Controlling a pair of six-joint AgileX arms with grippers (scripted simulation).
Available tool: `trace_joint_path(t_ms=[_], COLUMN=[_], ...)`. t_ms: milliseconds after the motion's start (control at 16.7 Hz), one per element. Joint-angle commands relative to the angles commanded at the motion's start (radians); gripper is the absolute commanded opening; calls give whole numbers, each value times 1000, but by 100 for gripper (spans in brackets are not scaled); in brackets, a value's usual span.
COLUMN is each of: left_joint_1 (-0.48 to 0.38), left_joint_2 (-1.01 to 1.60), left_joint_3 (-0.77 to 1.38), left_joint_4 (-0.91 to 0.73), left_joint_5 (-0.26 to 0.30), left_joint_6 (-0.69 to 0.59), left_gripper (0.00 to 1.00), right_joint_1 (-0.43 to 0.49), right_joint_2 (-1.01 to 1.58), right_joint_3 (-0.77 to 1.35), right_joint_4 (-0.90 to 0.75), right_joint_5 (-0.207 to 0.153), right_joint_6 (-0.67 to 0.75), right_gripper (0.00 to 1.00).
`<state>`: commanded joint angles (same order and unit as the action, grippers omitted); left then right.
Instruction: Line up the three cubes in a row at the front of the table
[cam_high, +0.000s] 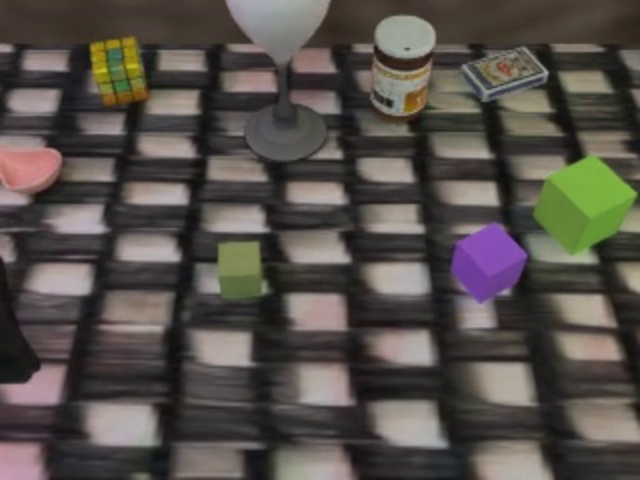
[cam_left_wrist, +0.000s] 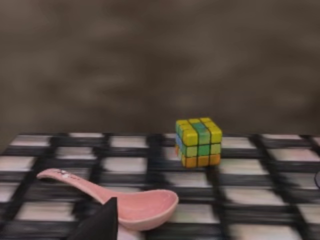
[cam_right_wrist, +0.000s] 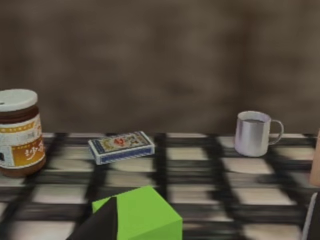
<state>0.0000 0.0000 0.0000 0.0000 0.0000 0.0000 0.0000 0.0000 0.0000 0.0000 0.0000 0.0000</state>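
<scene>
Your left pincer sits at the desk's left edge, grip state unclear; olive cube, purple cube and lime cube remain scattered, unaligned.

top view overhead; wrist views low, both sharing table with it.

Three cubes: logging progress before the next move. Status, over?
Left gripper parked at table's left edge, right one out of top view. Olive cube, purple cube, lime cube scattered mid-table, no row yet. Front clear.
</scene>
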Motion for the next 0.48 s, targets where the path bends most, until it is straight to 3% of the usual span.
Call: trace_joint_path(t_ms=[240,480], left_joint_1=[-10,-62], left_joint_2=[30,218], left_joint_3=[30,216], left_joint_4=[-20,-137], left_joint_5=[2,4], left_joint_6=[-10,-64], left_gripper=[100,100], right_joint_1=[0,0], right_joint_2=[0,0], right_joint_3=[0,0], right_joint_4=[0,0], right_joint_5=[0,0], right_joint_6=[0,0], right_gripper=[100,100])
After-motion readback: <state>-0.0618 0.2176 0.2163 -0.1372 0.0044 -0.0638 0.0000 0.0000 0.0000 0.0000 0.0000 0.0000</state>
